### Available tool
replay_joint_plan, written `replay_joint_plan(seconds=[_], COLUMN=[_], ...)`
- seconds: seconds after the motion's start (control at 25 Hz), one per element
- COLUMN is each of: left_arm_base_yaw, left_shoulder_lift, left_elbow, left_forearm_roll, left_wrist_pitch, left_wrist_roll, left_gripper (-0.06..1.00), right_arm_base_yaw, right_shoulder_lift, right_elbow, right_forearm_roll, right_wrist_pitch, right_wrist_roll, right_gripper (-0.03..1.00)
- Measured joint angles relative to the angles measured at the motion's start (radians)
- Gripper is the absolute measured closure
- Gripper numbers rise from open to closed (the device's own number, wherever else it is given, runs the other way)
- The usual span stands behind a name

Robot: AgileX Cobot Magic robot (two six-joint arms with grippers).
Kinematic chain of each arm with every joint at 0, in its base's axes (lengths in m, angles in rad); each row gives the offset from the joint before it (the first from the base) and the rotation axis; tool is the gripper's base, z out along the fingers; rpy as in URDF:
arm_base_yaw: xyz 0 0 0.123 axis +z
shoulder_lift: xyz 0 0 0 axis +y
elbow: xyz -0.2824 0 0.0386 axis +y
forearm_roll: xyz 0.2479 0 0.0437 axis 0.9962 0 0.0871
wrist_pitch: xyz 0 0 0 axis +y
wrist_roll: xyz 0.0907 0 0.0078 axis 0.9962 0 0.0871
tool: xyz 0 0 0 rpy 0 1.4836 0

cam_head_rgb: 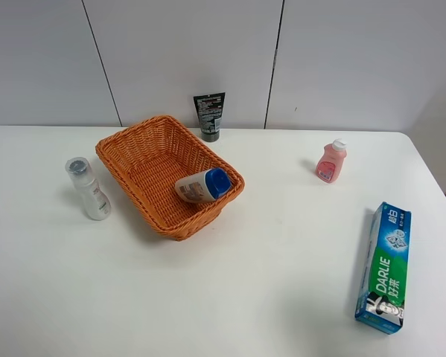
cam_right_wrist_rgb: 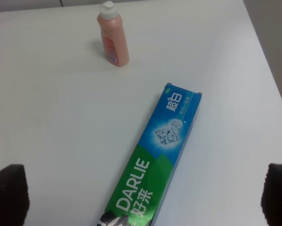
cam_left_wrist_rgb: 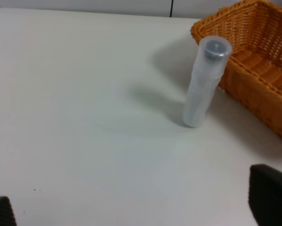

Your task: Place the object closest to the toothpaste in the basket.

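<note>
The green and blue Darlie toothpaste box (cam_head_rgb: 385,268) lies flat at the table's right side; it also shows in the right wrist view (cam_right_wrist_rgb: 155,162). The nearest object to it is a small pink bottle with a white cap (cam_head_rgb: 330,161), standing upright; the right wrist view shows it too (cam_right_wrist_rgb: 112,35). The orange wicker basket (cam_head_rgb: 133,149) sits left of centre and holds a white bottle with a blue cap (cam_head_rgb: 203,185) lying on its side. Neither gripper appears in the high view. My right gripper's fingertips (cam_right_wrist_rgb: 9,193) stand wide apart, empty, above the toothpaste. My left gripper's fingertips (cam_left_wrist_rgb: 270,195) are apart and empty.
A clear white bottle with a grey cap (cam_head_rgb: 88,189) stands left of the basket; it shows in the left wrist view (cam_left_wrist_rgb: 205,80) beside the basket wall (cam_left_wrist_rgb: 258,75). A dark tube (cam_head_rgb: 209,116) stands upright behind the basket by the wall.
</note>
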Motion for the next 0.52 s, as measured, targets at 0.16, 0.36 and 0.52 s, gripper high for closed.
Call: replay_joint_plan(seconds=[0.16,0.36,0.52], left_arm_base_yaw=[0.0,0.0,0.0], left_shoulder_lift=[0.0,0.0,0.0], left_elbow=[0.0,0.0,0.0], left_forearm_roll=[0.0,0.0,0.0], left_wrist_pitch=[0.0,0.0,0.0], left_wrist_roll=[0.0,0.0,0.0], left_gripper=[-0.05,-0.05,-0.05], right_arm_base_yaw=[0.0,0.0,0.0], right_shoulder_lift=[0.0,0.0,0.0], right_elbow=[0.0,0.0,0.0], right_forearm_roll=[0.0,0.0,0.0], right_wrist_pitch=[0.0,0.0,0.0], right_wrist_roll=[0.0,0.0,0.0], right_gripper=[-0.03,-0.03,-0.03])
